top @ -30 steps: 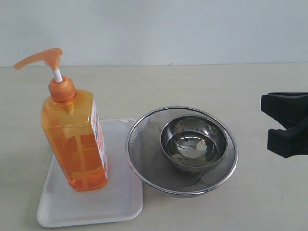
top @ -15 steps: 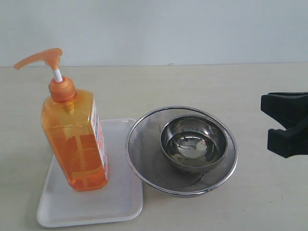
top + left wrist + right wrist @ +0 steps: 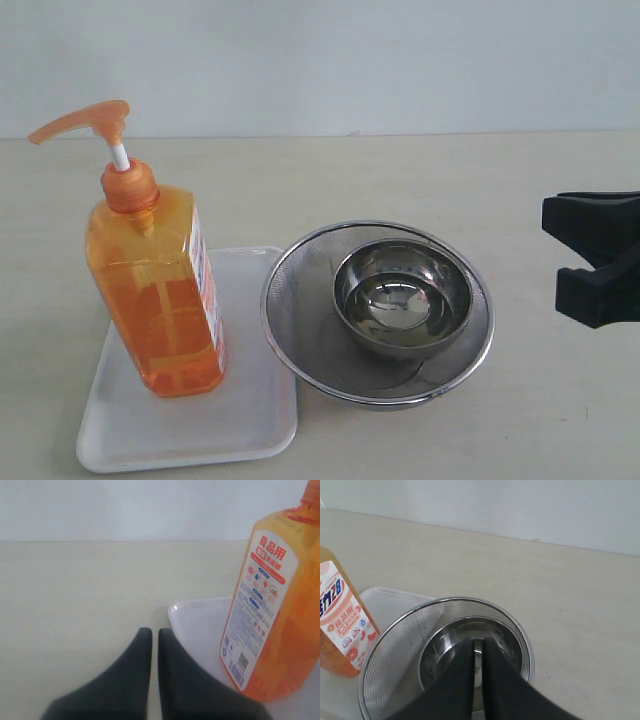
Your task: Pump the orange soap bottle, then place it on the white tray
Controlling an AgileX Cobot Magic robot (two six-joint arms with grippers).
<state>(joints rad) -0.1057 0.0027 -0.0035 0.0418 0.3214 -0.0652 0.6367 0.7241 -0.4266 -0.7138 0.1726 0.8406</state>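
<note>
With the orange soap bottle upright on the white tray, the left pincer and the right pincer, both closed and empty, should steer clear of knocking it

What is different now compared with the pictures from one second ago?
Nothing visibly changed. The orange soap bottle stands on the white tray, the steel bowl sits in the mesh strainer, and the left gripper and right gripper are shut, holding nothing.
</note>
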